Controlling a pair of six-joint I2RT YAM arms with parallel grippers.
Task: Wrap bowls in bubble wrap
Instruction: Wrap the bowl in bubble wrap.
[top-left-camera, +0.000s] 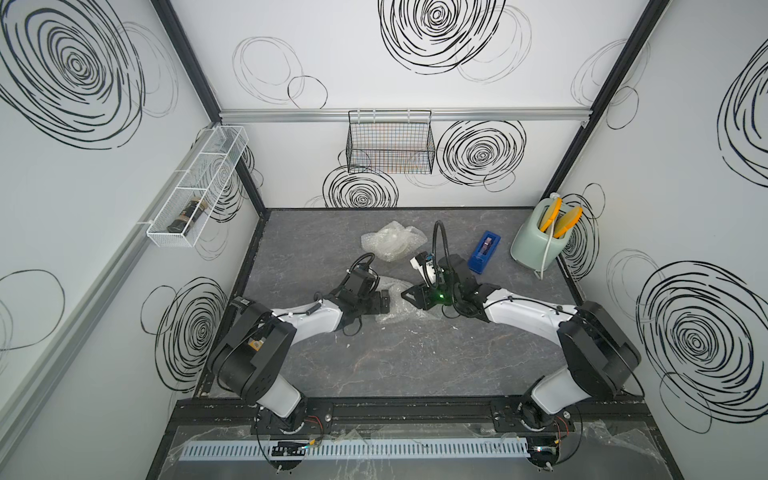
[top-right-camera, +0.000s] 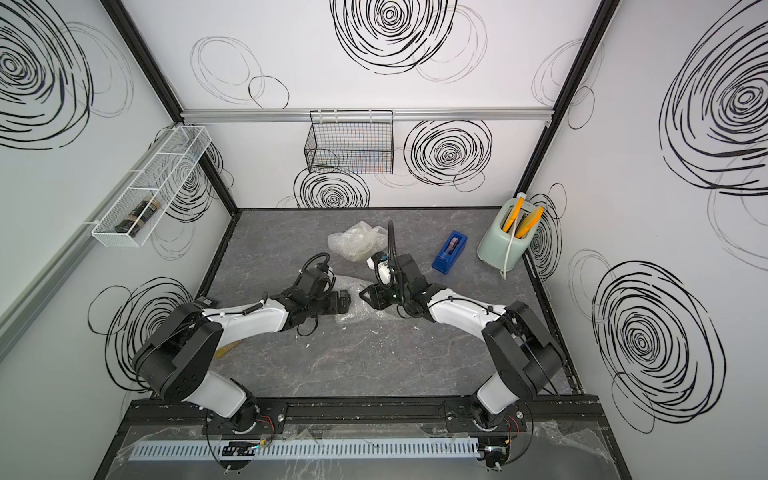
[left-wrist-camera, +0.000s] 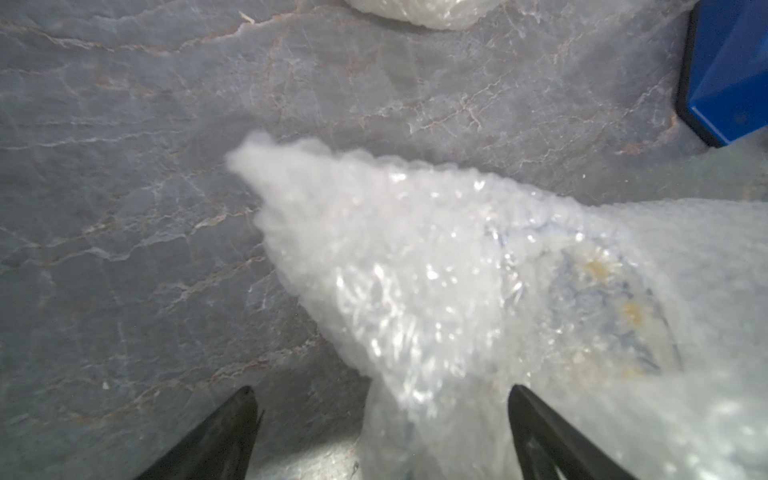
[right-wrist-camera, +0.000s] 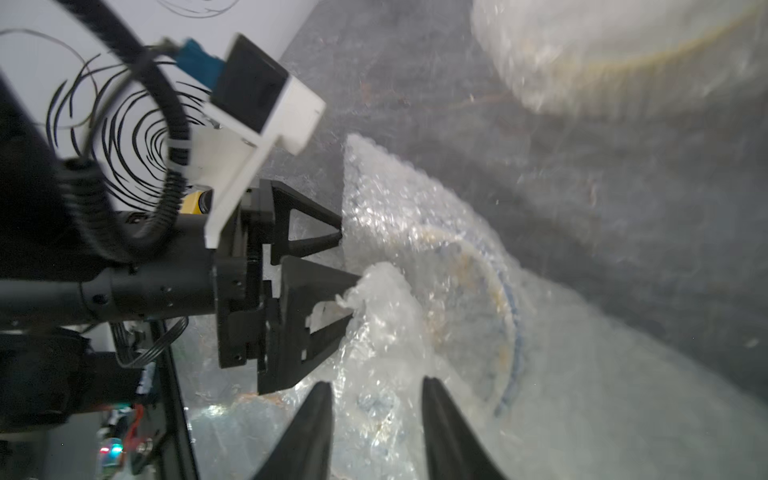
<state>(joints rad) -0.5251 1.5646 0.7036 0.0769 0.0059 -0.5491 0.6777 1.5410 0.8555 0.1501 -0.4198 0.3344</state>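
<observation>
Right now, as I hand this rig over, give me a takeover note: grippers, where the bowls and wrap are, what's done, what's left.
Left gripper: open, fingers wide apart astride the wrap.
Right gripper: closing, over the same sheet.
Blue-patterned bowl: between the grippers, loosely covered by bubble wrap, one corner sticking up.
Done, it seems: cream bowl inside the back bundle.
Left: fold and close the wrap around the blue-patterned bowl.

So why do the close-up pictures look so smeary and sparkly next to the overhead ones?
Left wrist view: the bubble wrap is soft, its tip fuzziest, with white glints off the film. Right wrist view: much is smeared, the wrap glaring. Both top views: sharp, evenly lit, straight frame bars splaying outward.
</observation>
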